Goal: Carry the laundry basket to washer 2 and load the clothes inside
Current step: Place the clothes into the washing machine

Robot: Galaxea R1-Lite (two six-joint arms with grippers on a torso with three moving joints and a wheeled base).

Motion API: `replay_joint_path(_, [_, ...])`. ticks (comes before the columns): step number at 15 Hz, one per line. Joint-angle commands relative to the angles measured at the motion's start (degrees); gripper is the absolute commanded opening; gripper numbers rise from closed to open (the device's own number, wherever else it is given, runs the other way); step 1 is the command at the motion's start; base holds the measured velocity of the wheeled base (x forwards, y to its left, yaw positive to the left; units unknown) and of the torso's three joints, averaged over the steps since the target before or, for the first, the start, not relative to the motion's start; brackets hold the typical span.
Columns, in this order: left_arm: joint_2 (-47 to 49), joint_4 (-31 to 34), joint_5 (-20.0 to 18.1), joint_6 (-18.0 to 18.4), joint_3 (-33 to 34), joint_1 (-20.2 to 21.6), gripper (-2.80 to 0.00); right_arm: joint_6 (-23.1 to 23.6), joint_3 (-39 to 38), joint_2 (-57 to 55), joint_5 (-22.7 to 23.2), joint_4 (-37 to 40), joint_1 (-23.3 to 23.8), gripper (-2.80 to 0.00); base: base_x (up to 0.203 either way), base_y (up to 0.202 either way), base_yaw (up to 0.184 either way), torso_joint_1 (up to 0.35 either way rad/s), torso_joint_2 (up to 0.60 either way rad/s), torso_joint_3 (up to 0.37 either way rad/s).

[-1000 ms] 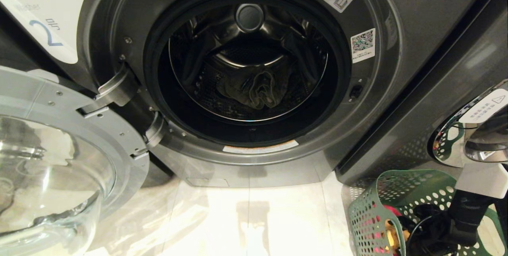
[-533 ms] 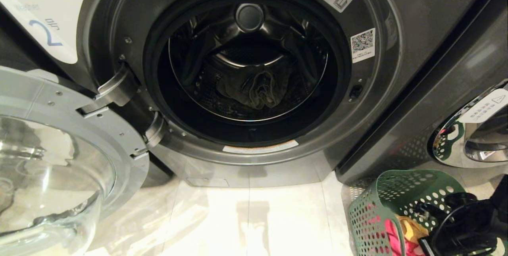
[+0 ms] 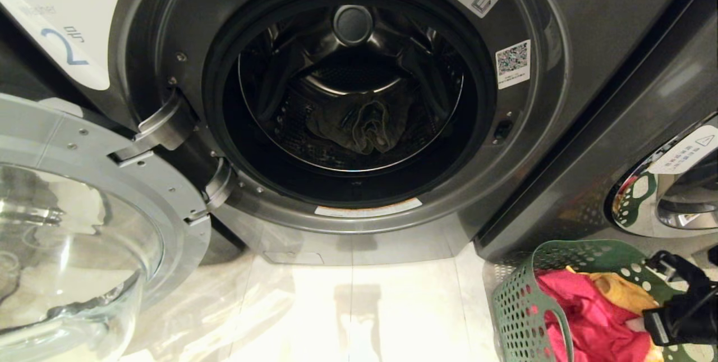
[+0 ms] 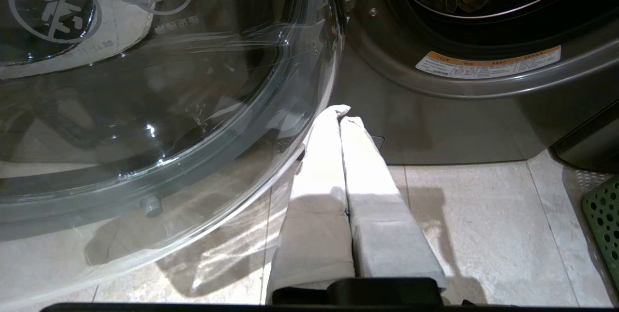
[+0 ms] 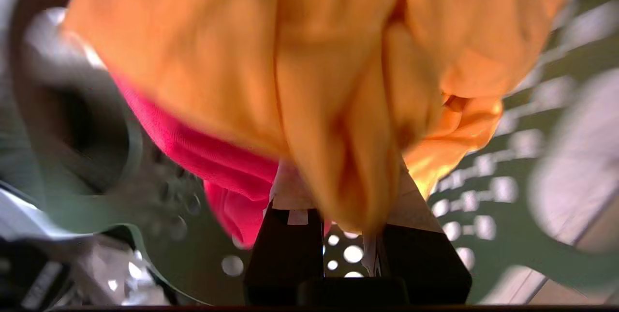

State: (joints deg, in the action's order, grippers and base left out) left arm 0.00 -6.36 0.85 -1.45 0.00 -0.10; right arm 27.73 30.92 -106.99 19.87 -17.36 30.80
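Your right gripper (image 5: 338,191) is down in the laundry basket (image 3: 527,300), its fingers nearly closed and pinching a fold of the yellow-orange garment (image 5: 338,75). That cloth bunches over the fingertips and hides most of them. Pressed against the yellow-orange piece, on the side toward washer 2, lies the bright red garment (image 3: 589,322) — from your head view it fills the near half of the basket, with the yellow-orange one (image 3: 622,292) behind it, closer to the gripper's wrist (image 3: 681,308). The basket's perforated green wall shows all around the gripper in the right wrist view, so the grip sits inside the rim.

The basket stands on the tiled floor (image 3: 364,306), at the foot of the neighbouring machine (image 3: 667,193), whose chrome door ring mirrors the green plastic. Washer 2 (image 3: 589,8) is beside the basket, well to the left of your right gripper. Its glass door (image 3: 84,227) is swung wide open, and the grey-green denim piece (image 3: 359,126) lies crumpled on the bottom of the drum.

Your left gripper (image 4: 341,118) hangs empty with its two padded fingers (image 4: 319,167) pressed together — it points at the floor just beside the edge of the open door and below the washer's front lip, well apart from the basket.
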Motion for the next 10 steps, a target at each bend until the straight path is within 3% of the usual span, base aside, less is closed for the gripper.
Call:
replay_joint_path(1, [0.09, -0.05, 0.03, 0.04, 2.29, 0.01, -2.80, -1.10, -2.24, 18.64, 0.99, -0.15, 0.16, -2.80, 0.000, 0.000, 0.000, 0.000, 0.00, 0.000])
replay_joint_path(5, [0.09, -0.05, 0.03, -0.04, 2.29, 0.01, -2.80, -2.60, -3.73, 39.55, 3.40, 0.31, -3.72, -2.80, 0.000, 0.000, 0.000, 0.000, 0.00, 0.000])
replay_joint_path(8, [0.09, -0.05, 0.03, -0.01, 2.29, 0.01, -2.80, -2.58, -4.22, 49.55, 4.07, 3.32, -15.68, -2.80, 0.000, 0.000, 0.000, 0.000, 0.00, 0.000])
replay_joint_path(10, [0.09, -0.05, 0.03, -0.04, 2.29, 0.01, -2.80, -1.38, -4.06, 51.21, 4.03, 4.83, -19.80, -2.80, 0.000, 0.000, 0.000, 0.000, 0.00, 0.000])
